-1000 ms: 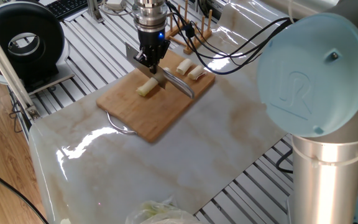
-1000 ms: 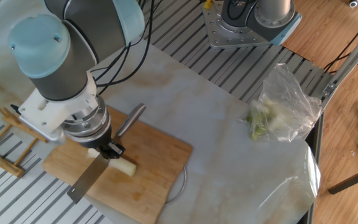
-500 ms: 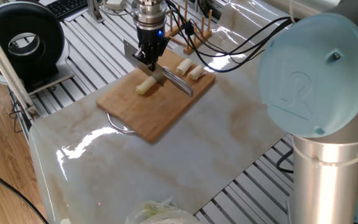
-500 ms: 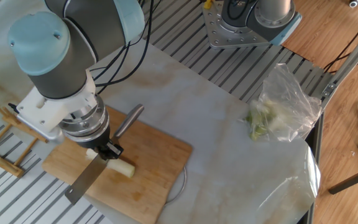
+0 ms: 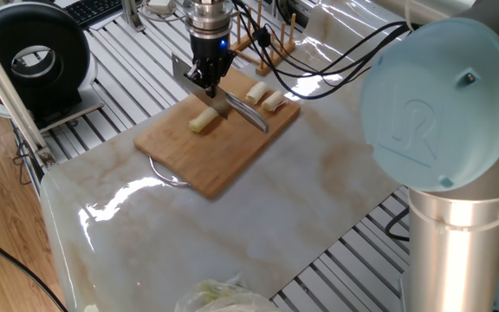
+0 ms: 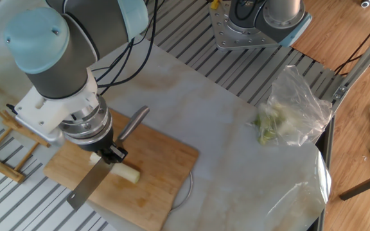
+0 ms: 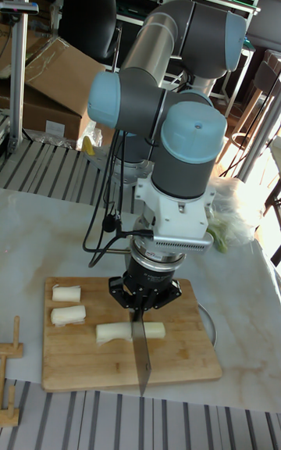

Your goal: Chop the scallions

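The tool [image 7: 145, 299] is gripping a knife [image 7: 141, 352] by its blade, blade hanging over the long scallion piece [image 7: 129, 331] lying across the board [image 7: 179, 360] on the table [image 5: 258, 217]. Two short chunks [image 7: 68, 304] are already lying apart at the board's end, so cutting is partly done. I judge the remaining stalk is still needing more cuts; whether the blade is touching it is unclear.
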Controlling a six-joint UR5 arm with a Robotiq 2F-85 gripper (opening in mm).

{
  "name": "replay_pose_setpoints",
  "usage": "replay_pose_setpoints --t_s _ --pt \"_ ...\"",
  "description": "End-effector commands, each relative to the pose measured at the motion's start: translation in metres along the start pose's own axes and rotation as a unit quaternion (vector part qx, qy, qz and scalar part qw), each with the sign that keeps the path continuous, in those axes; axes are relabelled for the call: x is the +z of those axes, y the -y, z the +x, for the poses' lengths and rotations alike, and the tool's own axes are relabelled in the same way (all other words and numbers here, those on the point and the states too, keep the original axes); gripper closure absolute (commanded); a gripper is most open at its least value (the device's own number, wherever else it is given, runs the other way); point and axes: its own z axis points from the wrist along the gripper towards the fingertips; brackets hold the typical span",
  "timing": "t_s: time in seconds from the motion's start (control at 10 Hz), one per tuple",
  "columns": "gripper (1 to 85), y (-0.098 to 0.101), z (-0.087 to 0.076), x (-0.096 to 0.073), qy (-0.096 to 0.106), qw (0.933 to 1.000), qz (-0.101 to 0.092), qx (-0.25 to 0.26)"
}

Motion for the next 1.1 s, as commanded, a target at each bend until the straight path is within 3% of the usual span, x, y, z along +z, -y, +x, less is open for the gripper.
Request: replay_pose_setpoints --t_s 0.0,0.5,1.0 --pt "84.3 -0.002 -0.004 0.001 0.008 0.9999 -0.007 0.004" --pt "84.3 -0.004 -0.008 0.008 0.013 0.9999 -0.009 0.003" --pt "84.3 0.002 0.008 0.025 0.002 0.9998 -0.016 -0.008"
